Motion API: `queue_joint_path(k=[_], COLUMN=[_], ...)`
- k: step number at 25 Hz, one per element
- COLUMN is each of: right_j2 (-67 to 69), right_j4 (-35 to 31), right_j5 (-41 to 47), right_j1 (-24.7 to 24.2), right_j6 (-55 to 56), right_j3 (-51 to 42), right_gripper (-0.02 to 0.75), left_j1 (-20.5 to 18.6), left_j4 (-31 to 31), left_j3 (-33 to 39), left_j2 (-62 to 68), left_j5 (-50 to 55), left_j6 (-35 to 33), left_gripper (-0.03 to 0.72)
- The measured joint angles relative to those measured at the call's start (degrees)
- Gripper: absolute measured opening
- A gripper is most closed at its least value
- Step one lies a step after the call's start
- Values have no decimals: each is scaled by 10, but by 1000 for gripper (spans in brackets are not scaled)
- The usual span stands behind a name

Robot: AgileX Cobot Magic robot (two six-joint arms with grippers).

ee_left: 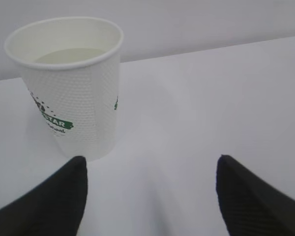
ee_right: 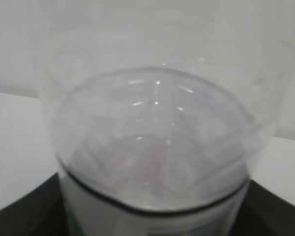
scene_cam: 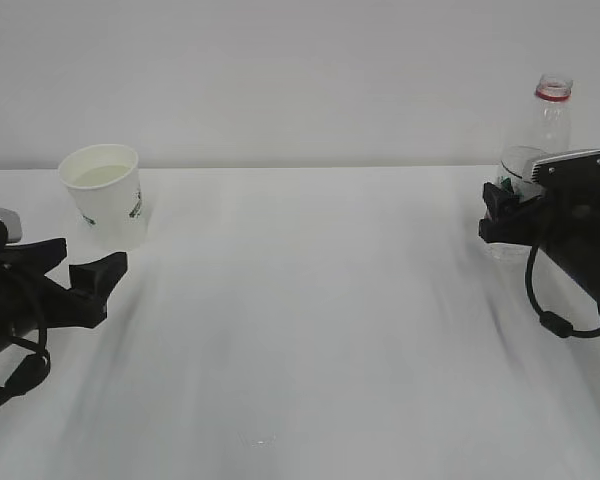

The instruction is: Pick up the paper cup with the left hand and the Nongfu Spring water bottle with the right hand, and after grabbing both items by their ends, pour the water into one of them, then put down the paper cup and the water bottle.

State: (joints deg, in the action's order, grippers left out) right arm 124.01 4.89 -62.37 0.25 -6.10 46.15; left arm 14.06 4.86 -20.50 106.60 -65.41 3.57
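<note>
On the left, the paper cup (scene_cam: 104,193) stood upright on the white table (scene_cam: 310,330), its long axis vertical, with the water (ee_left: 69,55) already showing pale inside it. From my left hand (scene_cam: 80,275) the cup lay ahead and a little to the left, close but apart from the fingers (ee_left: 49,206); in the left wrist view its base sat just beyond the left fingertip, not between the two. That gripper was spread wide and held nothing. Over on the right, the Nongfu Spring water bottle (scene_cam: 548,115) stood upright, red neck ring on top, its base near the table. My right hand (scene_cam: 510,215) was around its lower body, the dark jaws showing on either side of the clear wall (ee_right: 155,147) and closed on it. I judged the cup was set down and the bottle was next.
</note>
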Motion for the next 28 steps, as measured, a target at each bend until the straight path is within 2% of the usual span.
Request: queue_joint_path(k=[5, 8, 12, 28], right_j2=[0, 0, 0, -54], right_j4=[1, 1, 1, -5], right_j5=[2, 2, -16, -28], right_j1=[0, 0, 0, 0], right_j6=[2, 2, 2, 3], right_j3=[1, 2, -2, -112], right_gripper=[632, 663, 666, 662], left_j1=[0, 0, 0, 0], left_j4=[0, 3, 3, 5], left_j3=[0, 0, 0, 0], left_j2=[0, 0, 0, -1], left_j5=[0, 0, 0, 0], left_j6=[0, 0, 0, 0], left_gripper=[591, 591, 591, 590])
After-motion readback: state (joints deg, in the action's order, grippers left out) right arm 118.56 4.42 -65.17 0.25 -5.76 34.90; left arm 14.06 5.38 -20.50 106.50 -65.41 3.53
